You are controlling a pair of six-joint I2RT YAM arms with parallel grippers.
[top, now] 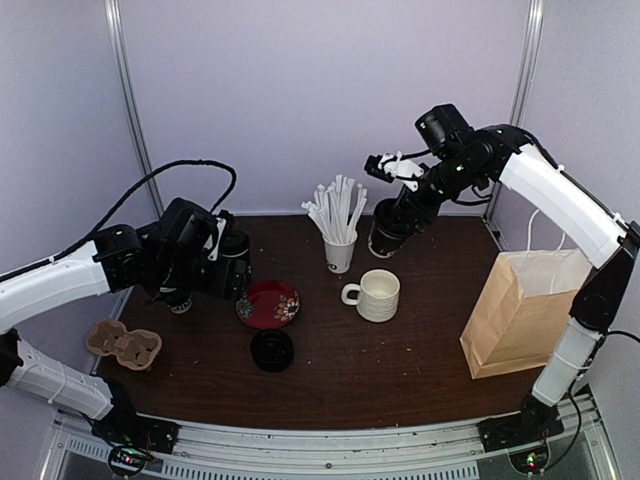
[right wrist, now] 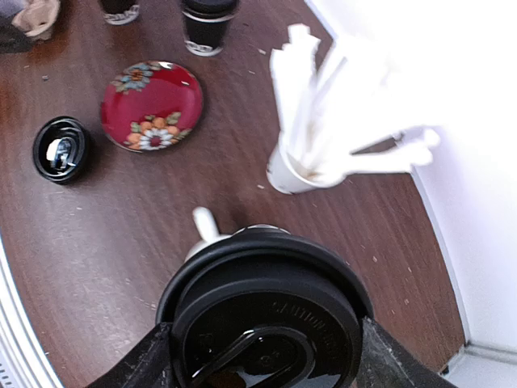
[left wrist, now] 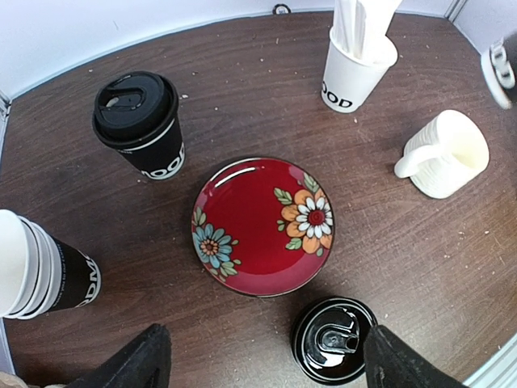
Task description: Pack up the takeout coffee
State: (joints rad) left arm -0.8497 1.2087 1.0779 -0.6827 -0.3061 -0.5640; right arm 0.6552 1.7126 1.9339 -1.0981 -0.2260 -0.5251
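A takeout coffee cup (top: 386, 236) with a black lid (right wrist: 266, 315) is held at the back of the table, beside the cup of straws. My right gripper (right wrist: 265, 356) is shut on it, one finger pressed on each side of the lid. The cup is lifted clear of the table. A second lidded coffee cup (left wrist: 139, 121) stands at the back left. My left gripper (left wrist: 262, 356) hangs open above bare table just in front of the red plate, holding nothing. Its right finger (left wrist: 388, 360) is beside a loose black lid (left wrist: 333, 339).
A stack of lidless paper cups (left wrist: 40, 271) stands at the left. A cardboard cup carrier (top: 125, 343) lies at the front left, and an open brown paper bag (top: 525, 310) stands at the right. The red flowered plate (left wrist: 262, 226), cream mug (top: 375, 295) and straw cup (top: 340, 245) occupy the middle.
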